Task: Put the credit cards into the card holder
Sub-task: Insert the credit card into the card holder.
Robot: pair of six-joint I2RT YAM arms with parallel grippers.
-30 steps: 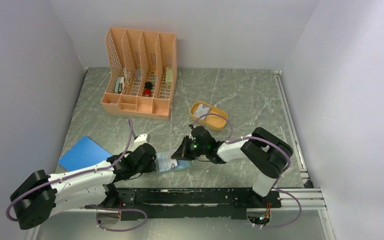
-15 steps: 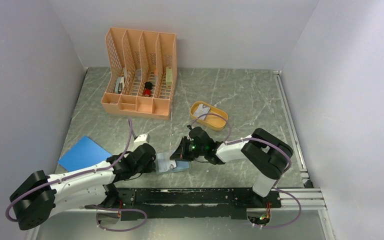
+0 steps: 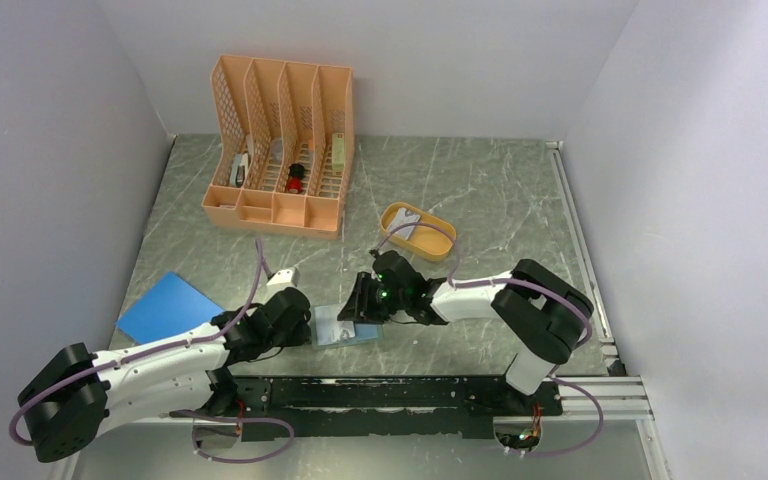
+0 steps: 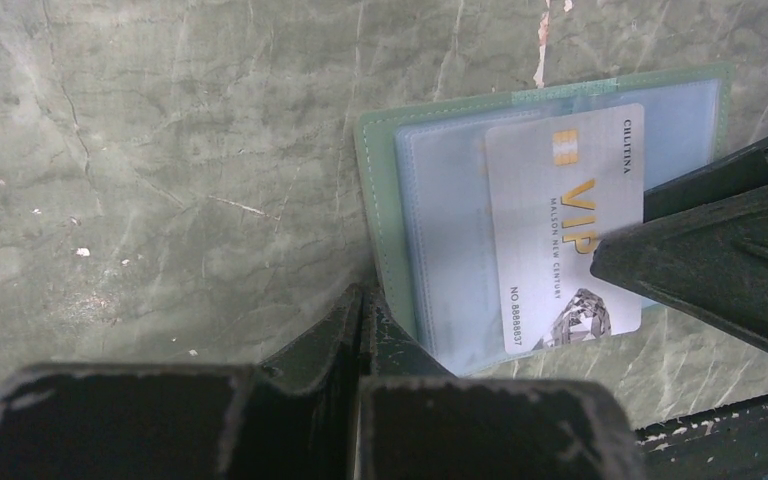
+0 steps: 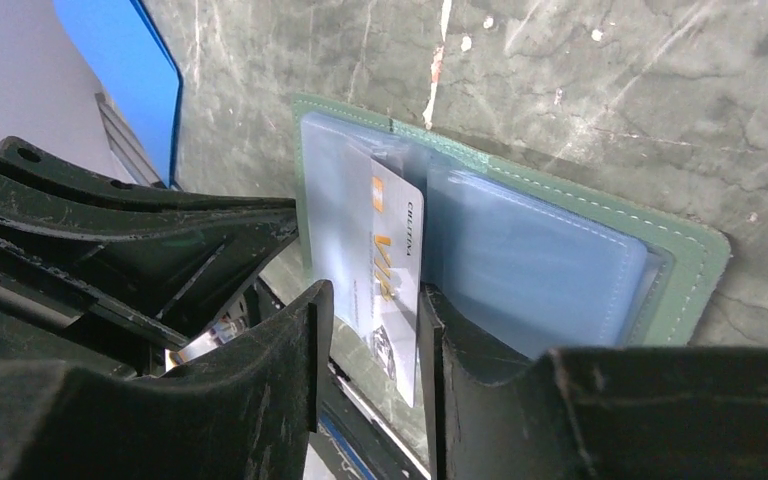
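The card holder (image 3: 360, 334) lies open on the table, green-edged with pale blue pockets (image 4: 440, 230) (image 5: 550, 260). A white VIP credit card (image 4: 560, 220) (image 5: 392, 250) sits partly in a pocket, its near end sticking out. My right gripper (image 3: 357, 304) (image 5: 372, 295) is open, its jaws on either side of that card's free end without pinching it. My left gripper (image 3: 305, 322) (image 4: 362, 298) is shut, fingertips down at the holder's left edge. More pale credit cards (image 3: 407, 222) lie in the orange oval tray (image 3: 442, 250).
An orange file organiser (image 3: 280, 145) with small items stands at the back left. A bright blue sheet (image 3: 167, 305) (image 5: 120, 60) lies left of the left arm, and a small white box (image 3: 283, 277) sits behind it. The arms' black base rail (image 3: 400, 392) runs along the near edge.
My right gripper has gone from shut on the card to open, letting go of it, and shifted slightly left. The left gripper has stayed shut in place.
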